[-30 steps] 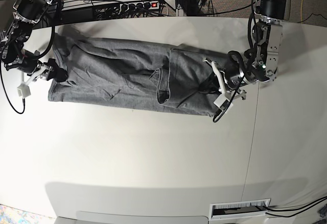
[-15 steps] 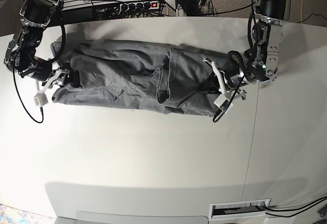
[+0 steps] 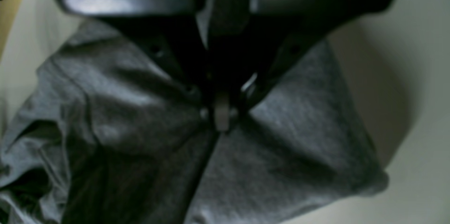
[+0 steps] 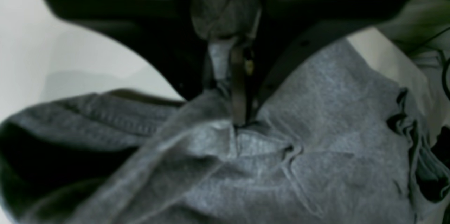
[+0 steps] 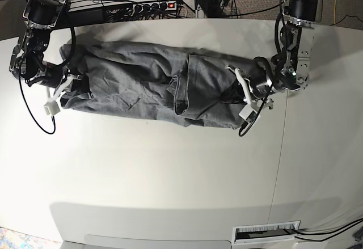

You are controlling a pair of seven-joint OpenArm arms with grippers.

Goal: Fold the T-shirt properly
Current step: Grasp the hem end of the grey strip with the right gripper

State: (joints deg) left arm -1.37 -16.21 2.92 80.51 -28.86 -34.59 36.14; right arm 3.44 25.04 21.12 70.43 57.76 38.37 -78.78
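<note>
T-shirt (image 5: 153,87) lies in a long rumpled band across the table (image 5: 170,175) (far side); left gripper (image 3: 221,118) and right gripper (image 4: 239,111) both clamped on its ends

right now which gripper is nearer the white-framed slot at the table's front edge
Left. The left gripper, on the grey knit T-shirt, is almost straight behind the slot; the right gripper holds its far end.

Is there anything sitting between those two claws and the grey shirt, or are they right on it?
Nothing visible is in the way. The left gripper and the right gripper are each closed directly on the T-shirt, one at each end, on the table.
</note>
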